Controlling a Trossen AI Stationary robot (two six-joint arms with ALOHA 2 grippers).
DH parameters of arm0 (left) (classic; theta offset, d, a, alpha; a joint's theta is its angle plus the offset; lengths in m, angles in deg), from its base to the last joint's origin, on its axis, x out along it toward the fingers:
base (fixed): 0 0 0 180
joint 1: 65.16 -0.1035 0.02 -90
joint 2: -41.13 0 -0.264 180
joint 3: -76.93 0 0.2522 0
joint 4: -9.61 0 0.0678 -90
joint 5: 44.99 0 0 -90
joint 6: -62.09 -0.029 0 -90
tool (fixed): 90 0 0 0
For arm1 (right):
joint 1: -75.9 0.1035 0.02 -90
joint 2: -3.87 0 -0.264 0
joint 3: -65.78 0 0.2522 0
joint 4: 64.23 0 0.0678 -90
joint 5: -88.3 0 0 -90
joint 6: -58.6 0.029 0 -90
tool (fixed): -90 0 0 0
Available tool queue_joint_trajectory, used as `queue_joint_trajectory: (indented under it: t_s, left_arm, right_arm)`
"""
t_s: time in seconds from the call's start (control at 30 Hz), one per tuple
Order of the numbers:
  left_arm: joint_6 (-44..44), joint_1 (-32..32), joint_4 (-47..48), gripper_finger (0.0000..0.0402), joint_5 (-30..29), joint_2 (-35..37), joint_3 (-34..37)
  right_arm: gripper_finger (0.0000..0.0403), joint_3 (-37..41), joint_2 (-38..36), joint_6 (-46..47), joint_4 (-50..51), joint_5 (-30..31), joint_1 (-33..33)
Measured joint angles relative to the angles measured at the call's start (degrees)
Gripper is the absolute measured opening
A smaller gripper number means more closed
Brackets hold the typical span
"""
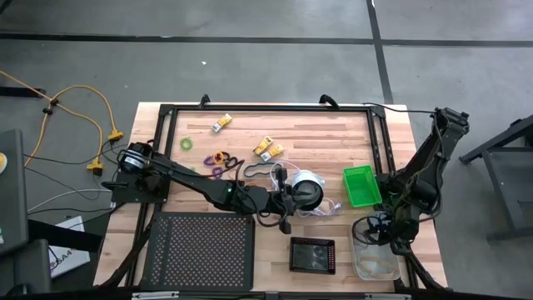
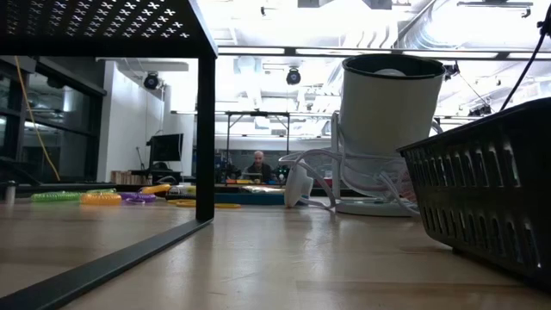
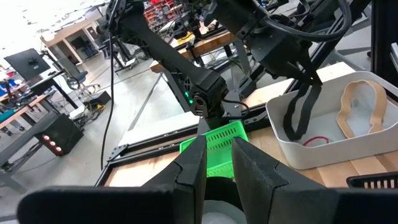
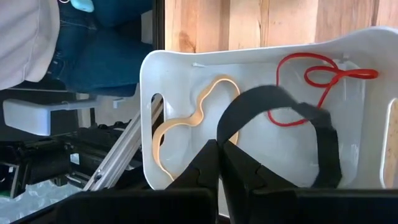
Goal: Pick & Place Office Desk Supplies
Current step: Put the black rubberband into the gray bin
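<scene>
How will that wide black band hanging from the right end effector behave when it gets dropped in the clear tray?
The wide black rubber-like band droops in a loose loop from the shut right end effector, so it is probably floppy and light. It should likely slump flat into the clear plastic tray rather than roll, perhaps landing across the thin red band.

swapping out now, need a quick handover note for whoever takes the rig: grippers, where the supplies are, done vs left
Right gripper: shut on a black band, over the clear tray.
Left gripper: mid-table by the white-and-black object, jaws slightly apart, holding nothing visible.
Done: tan band and red band lie in the clear tray.
Left: yellow packs, coloured loops on the table; green tray looks empty.
</scene>
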Motion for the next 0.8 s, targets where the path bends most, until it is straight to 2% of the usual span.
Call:
queue_joint_trajectory:
  t_s: [0.53,0.63,0.8]
  left_arm:
    - [0.0,0.0,0.0,0.007,0.0,0.0,0.0]
    - [0.0,0.0,0.0,0.007,0.0,0.0,0.0]
    - [0.0,0.0,0.0,0.007,0.0,0.0,0.0]
  right_arm:
    - [0.0003,0.0,0.0,1.9,0.1,-1.6,0.0]
    - [0.0017,0.0,0.0,2.0,0.1,-1.4,0.0]
    - [0.0063,0.0,0.0,2.1,0.0,-0.4,0.0]
